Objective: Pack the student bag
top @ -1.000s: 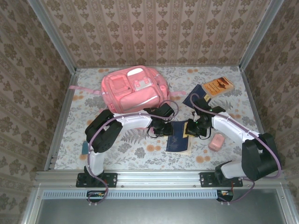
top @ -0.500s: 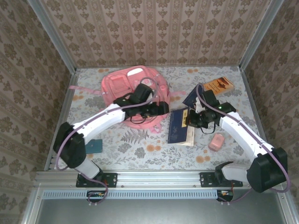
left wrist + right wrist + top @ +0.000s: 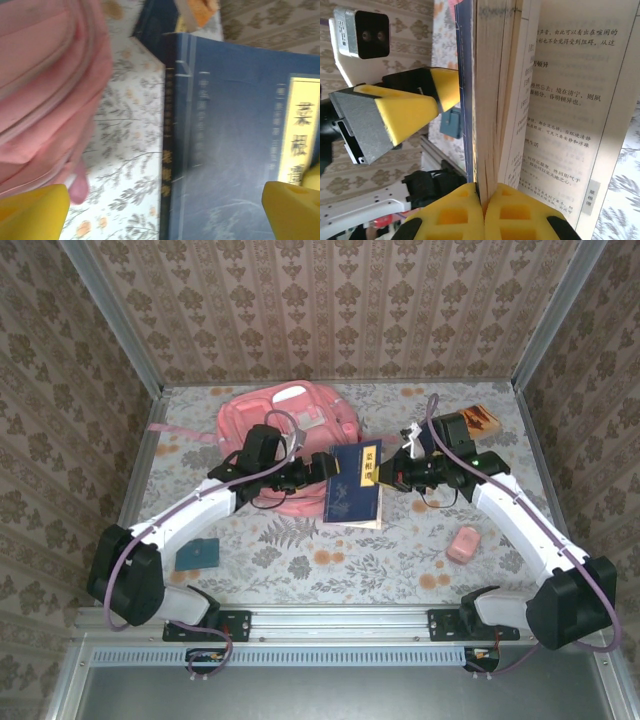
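The student bag [image 3: 285, 425] is a pink backpack lying at the back left of the table. Its pink fabric shows at the left of the left wrist view [image 3: 45, 85]. A dark blue book [image 3: 355, 485] hangs above the table beside the bag, cover up. My right gripper [image 3: 391, 478] is shut on its page edges [image 3: 490, 100], and the pages fan open. My left gripper [image 3: 321, 470] is open at the book's left side. In the left wrist view the blue cover [image 3: 235, 150] lies ahead of the wide yellow fingertips [image 3: 30, 212].
An orange book [image 3: 468, 422] rests on a dark blue one [image 3: 418, 436] at the back right. A small pink object [image 3: 463, 544] lies front right and a teal case [image 3: 198, 553] front left. Metal frame rails [image 3: 130, 490] border the table.
The right gripper lifted the blue book off the table and carried it back toward the bag. The left gripper opened wide and its arm stretched out beside the book.
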Robot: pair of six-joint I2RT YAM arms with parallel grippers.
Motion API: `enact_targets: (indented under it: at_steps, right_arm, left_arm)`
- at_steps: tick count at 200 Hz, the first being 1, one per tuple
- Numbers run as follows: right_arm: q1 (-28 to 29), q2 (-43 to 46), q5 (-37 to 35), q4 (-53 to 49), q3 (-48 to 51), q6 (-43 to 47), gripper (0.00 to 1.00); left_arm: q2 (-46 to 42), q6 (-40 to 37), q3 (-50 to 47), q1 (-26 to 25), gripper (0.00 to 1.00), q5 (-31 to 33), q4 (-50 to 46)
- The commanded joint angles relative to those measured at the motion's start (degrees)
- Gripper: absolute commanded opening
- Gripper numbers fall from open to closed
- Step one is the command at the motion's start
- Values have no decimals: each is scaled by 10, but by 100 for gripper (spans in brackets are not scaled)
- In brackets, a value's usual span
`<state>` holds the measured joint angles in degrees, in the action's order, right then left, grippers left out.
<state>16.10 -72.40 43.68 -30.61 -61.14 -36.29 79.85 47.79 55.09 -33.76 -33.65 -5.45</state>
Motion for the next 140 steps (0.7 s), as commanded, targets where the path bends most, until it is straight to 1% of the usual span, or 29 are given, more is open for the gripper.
enact_targets:
  at_steps: [1, 24, 50, 76, 94, 108, 119, 123, 129, 140]
  right_arm:
    - [-4, -4, 69, 57, -22, -29, 5]
    - [-4, -3, 85, 82, -21, -44, 6]
    - [-6, -8, 97, 100, -20, -57, 6]
    - [-7, -9, 101, 112, -19, -62, 5]
    - [-10, -8, 95, 111, -18, -58, 6]
    - [-15, -8, 87, 106, -17, -54, 8]
    - [-16, -7, 77, 98, -15, -50, 11]
    - [-17, -6, 72, 92, -15, -49, 14]
    - [-18, -6, 62, 81, -16, -46, 22]
    - [-20, -1, 44, 66, -17, -46, 38]
  left_arm:
    - [-2, 27, 0, 18, 100, -77, 81]
    - [11, 25, 11, 22, 100, -93, 72]
    - [24, 47, 11, 22, 97, -123, 113]
    - [27, 62, 7, 24, 82, -145, 162]
    - [27, 75, 6, 25, 68, -155, 194]
    - [26, 80, 9, 26, 54, -158, 203]
    - [25, 83, 10, 27, 37, -159, 212]
    - [25, 89, 8, 27, 29, -160, 221]
    - [23, 96, 3, 28, 18, -159, 241]
    - [17, 118, -10, 31, 7, -151, 283]
